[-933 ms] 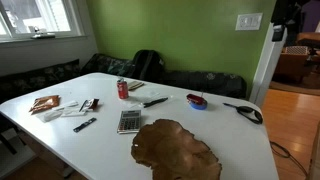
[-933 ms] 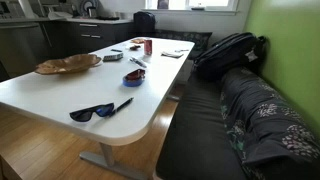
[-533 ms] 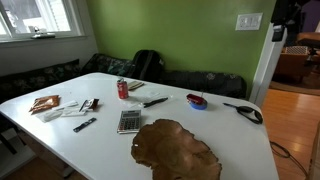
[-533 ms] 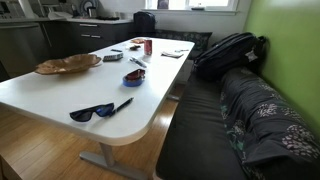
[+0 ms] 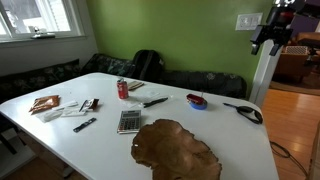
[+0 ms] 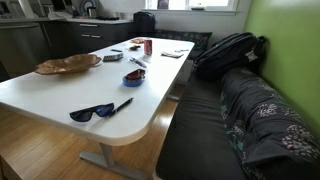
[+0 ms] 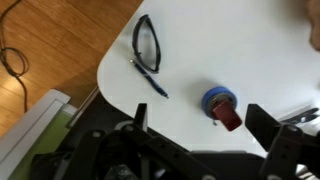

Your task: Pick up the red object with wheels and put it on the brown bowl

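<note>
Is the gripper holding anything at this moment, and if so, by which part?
Nothing is held. The gripper is open and empty above the white table; the small red object with wheels lies untouched at the blue ring.

The small red toy [image 7: 230, 118] touches a blue ring [image 7: 210, 99]; the wide, wavy-edged brown bowl [image 5: 176, 148] lies flat nearby.

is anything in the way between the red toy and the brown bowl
Nothing visible. The red toy rests at the blue ring, and only bare table lies between it and the brown bowl. The calculator lies off to one side.
</note>
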Motion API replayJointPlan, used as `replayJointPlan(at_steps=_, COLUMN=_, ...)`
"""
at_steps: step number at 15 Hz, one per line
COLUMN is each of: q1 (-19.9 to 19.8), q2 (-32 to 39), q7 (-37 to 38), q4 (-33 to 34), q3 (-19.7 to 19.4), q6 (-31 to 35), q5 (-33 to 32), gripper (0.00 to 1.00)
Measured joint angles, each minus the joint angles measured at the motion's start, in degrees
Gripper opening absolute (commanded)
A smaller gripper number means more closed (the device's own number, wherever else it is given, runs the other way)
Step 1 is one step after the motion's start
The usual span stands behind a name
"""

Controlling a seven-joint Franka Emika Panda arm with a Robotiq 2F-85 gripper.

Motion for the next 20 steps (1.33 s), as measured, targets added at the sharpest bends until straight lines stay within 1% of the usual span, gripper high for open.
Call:
replayJointPlan(at_steps=2, q1=-3.56, q2=6.0, q7=3.02, q4=-1.78, q3=-0.01, q6=7.98, q5=-4.62, gripper=1.0)
replayJointPlan(at_steps=4, q1=-6.98, q2=12.78, q7=7.77, q4=-2.66, q3=0.04, q6=14.65, q5=-10.19, gripper=1.0)
replayJointPlan(at_steps=6, q1=-9.07, q2=19.12, q7=11.75, q4=-2.12, q3=-0.09, q6=16.17, q5=-13.13, gripper=1.0)
replayJointPlan(at_steps=7, q1=-9.34, q2=21.06, q7=12.43, q4=-1.54, q3=-0.1, q6=16.29, q5=-13.42, gripper=1.0)
replayJointPlan(at_steps=9, q1=-8.99, q2=22.59, q7=12.85, q4=-0.59, q3=-0.35, q6=16.3, q5=-13.47, gripper=1.0)
replayJointPlan(at_steps=10, q1=-8.17, q2=22.58, q7=11.13, q4=-0.59, q3=-0.64, q6=16.3, q5=-13.22, gripper=1.0)
replayJointPlan(at_steps=11, q1=-6.69, q2=22.51, q7=8.51, q4=-0.7, q3=-0.67, q6=16.3, q5=-11.65, gripper=1.0)
replayJointPlan(at_steps=12, q1=-4.53, q2=22.61, q7=6.47, q4=-0.77, q3=-0.33, q6=16.34, q5=-10.16, gripper=1.0)
replayJointPlan(at_steps=15, q1=2.87, q2=25.64, q7=5.64, q4=0.37, q3=3.37, q6=18.54, q5=-8.4, gripper=1.0)
replayJointPlan(at_steps=17, q1=6.5, q2=30.94, q7=8.05, q4=3.56, q3=5.78, q6=21.4, q5=-13.13, gripper=1.0)
replayJointPlan(at_steps=18, q1=7.82, q2=33.89, q7=9.23, q4=5.55, q3=6.05, q6=22.6, q5=-16.52, gripper=1.0)
replayJointPlan(at_steps=20, q1=10.19, q2=39.89, q7=11.53, q4=10.22, q3=4.8, q6=24.58, q5=-25.11, gripper=1.0)
